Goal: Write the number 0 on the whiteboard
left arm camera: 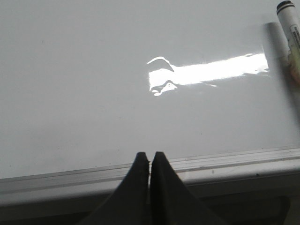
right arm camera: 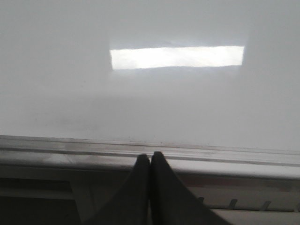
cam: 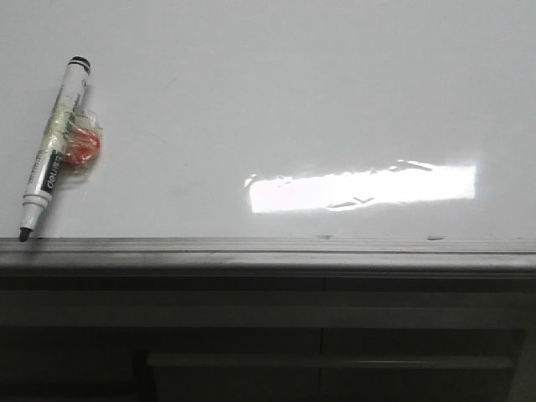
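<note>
The whiteboard lies flat and fills most of the front view, its grey metal rail along the near edge. No drawn 0 shows on it; only a bright rectangular glare. A white marker with a black tip lies at the board's left, tip touching the rail, with clear tape and something red stuck to its barrel. The marker's end also shows in the left wrist view. My left gripper hangs shut and empty over the rail. My right gripper is likewise shut and empty at the rail.
Grey drawer fronts run below the board's near rail. Neither arm shows in the front view.
</note>
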Available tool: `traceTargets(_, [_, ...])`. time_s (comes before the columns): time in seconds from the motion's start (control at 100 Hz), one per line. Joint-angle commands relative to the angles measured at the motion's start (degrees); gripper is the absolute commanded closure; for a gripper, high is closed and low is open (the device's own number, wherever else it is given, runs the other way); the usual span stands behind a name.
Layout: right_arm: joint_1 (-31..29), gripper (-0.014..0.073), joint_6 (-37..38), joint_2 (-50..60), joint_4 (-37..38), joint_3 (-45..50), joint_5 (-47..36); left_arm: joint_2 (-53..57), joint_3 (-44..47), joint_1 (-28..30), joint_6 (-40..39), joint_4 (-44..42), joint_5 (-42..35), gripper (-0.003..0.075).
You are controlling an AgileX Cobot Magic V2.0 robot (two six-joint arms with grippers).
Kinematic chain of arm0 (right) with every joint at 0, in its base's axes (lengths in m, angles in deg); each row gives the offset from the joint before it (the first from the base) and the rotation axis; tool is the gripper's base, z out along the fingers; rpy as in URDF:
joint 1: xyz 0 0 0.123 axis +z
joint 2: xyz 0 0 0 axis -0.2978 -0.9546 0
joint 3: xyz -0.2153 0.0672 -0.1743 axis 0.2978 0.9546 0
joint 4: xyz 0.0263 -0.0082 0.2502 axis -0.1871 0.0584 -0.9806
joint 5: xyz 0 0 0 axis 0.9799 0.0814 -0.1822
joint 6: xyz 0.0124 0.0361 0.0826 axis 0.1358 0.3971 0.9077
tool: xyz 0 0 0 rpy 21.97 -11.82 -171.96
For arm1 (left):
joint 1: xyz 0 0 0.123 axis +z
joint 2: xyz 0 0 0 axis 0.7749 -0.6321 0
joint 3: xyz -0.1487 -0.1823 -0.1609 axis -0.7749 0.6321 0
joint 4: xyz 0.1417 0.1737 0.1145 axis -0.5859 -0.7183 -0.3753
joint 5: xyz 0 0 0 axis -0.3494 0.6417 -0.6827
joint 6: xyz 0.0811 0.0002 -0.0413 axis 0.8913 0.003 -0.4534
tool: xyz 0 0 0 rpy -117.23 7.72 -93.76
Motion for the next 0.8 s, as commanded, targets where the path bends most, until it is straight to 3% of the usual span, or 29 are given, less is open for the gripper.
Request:
traceTargets(0.0, [-0.3, 0.0651, -0.5, 1.1, 0.4, 0.8, -1.3, 1.7, 1.9, 0.3, -0.1, 0.3, -4.4, 0.0740])
traceTargets(0.32, [-0.3, 0.0651, -0.5, 1.1, 0.4, 0.8, -2.7, 1.7, 1.9, 0.3, -0.1, 0.3, -4.4, 0.0740])
traceTargets(0.48, [-0.3, 0.0651, -0.5, 1.1, 0.7, 0.8, -13.6, 1.7, 1.9, 0.3, -0.1, 1.0, -4.4, 0.0740])
traceTargets(0.63, [-0.3, 0.0651, -0.4, 1.1, -10.2, 0.8, -29.2, 1.7, 1.9, 0.3, -0.5, 26.2, -5.9, 0.0740])
traceTargets(0.79, [-0.3, 0.0651, -0.1, 1.1, -13.0, 0.8, -33.7, 1.7, 1.9, 0.3, -0.6, 46.5, -11.4, 0.0740])
